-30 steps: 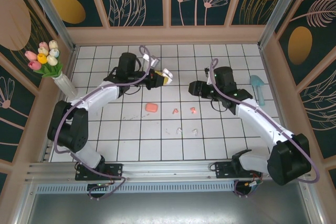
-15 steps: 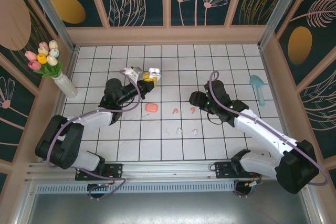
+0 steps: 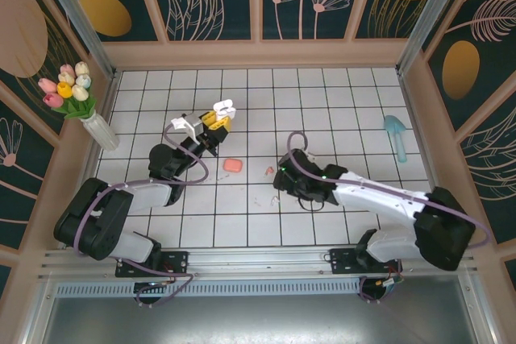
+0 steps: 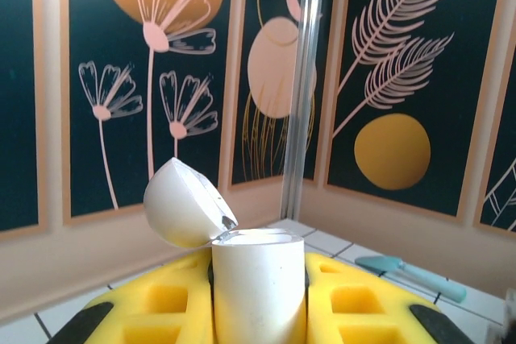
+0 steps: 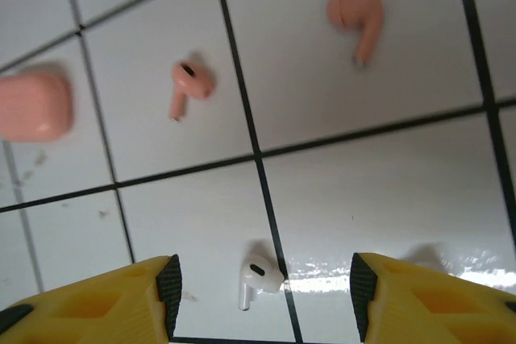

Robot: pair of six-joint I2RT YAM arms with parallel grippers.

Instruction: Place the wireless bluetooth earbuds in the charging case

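nearest me, the right gripper (image 5: 262, 296) hangs low over the tiles with its jaws apart, and a white earbud (image 5: 256, 279) lies loose between them. in the wrist view, a pink earbud (image 5: 189, 86) lies at eleven o'clock from it, a second pink earbud (image 5: 359, 14) at one and a pink case (image 5: 32, 106) at ten. farther back, the raised left gripper (image 3: 214, 118) clamps the white charging case (image 4: 258, 283), its lid (image 4: 184, 213) hinged open.
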